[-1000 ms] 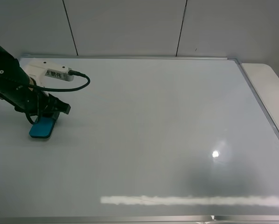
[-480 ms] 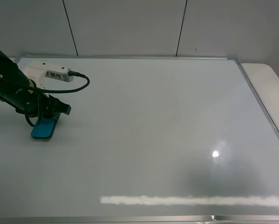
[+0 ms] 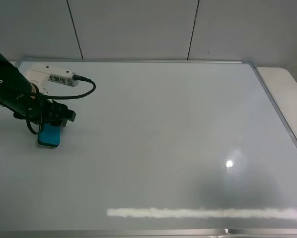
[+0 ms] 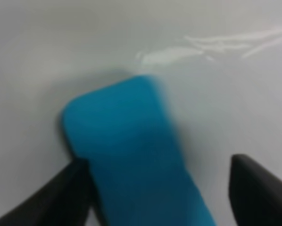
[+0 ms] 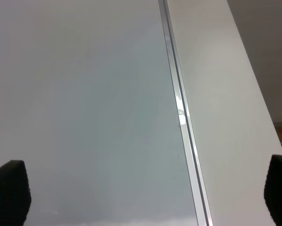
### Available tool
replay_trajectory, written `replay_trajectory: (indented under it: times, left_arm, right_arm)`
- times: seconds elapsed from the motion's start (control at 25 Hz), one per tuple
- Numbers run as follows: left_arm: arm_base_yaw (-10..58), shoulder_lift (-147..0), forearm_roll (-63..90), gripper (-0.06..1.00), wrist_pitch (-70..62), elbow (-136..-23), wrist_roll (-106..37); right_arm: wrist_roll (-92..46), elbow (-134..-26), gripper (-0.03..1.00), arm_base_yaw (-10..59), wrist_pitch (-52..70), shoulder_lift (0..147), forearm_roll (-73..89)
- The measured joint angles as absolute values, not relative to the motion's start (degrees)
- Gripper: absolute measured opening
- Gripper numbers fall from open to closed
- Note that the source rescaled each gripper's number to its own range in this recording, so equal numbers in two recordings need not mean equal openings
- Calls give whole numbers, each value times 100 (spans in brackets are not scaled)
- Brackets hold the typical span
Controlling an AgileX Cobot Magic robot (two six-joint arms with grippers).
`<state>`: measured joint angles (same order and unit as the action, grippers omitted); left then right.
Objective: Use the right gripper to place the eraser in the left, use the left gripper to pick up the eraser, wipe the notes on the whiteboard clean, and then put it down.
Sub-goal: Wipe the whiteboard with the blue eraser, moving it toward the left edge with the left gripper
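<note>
Teal eraser (image 3: 49, 136) lies flat near the whiteboard's (image 3: 163, 139) left edge; the left pincer (image 3: 48, 120) straddles it, parted, one finger clear of its side.

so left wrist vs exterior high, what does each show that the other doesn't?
Left wrist only: a gap between one finger and the eraser, so the left gripper stands open.

Exterior high only: the whole whiteboard, wiped clean of notes, its silver frame, and the white box with its cable.

Both: eraser lying on the board under the left gripper.
</note>
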<state>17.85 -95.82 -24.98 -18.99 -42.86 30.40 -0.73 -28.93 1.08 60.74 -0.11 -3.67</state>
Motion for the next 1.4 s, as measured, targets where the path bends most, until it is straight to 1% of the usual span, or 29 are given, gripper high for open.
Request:
replay_trajectory:
  times: [0.04,0.16,0.32,0.8,0.84,0.88,0.92,1.04,1.08,1.12,1.2,1.4]
  left_arm:
    - [1785,-9582,-2549,39,-1899,-4286,3037]
    - [1785,-9582,-2832,43,-1872,-4286,2997]
    - [1785,-9582,-3126,44,-1730,-4286,3001]
    - [1785,-9582,-3122,45,-1712,-4286,3413]
    - [1785,-9582,-3122,47,-1727,-4286,3413]
    - [1785,-9582,-3122,57,-1753,-4286,3413]
    - [1785,-9576,-3122,63,-1759,-4286,3413]
    - [1785,-9519,-3122,87,-1789,-4286,3413]
    - [1785,-9492,-3122,92,-1804,-4286,3413]
    - [1785,-9454,-3122,96,-1819,-4286,3413]
    - [1785,-9402,-3127,98,-1903,-4286,3413]
    - [1785,-9363,-3119,99,-2042,-4286,3413]
  right_arm:
    - [-73,-2893,100,108,6074,-11,-367]
    - [-73,-2893,100,108,6074,-11,-367]
    - [-73,-2893,100,108,6074,-11,-367]
    - [-73,-2893,100,108,6074,-11,-367]
    - [-73,-2893,100,108,6074,-11,-367]
    - [-73,-2893,100,108,6074,-11,-367]
    - [-73,-2893,100,108,6074,-11,-367]
    - [-73,-2893,100,108,6074,-11,-367]
    - [-73,-2893,100,108,6074,-11,-367]
    - [-73,-2893,100,108,6074,-11,-367]
    - [-73,-2893,100,108,6074,-11,-367]
    - [-73,-2893,100,108,6074,-11,-367]
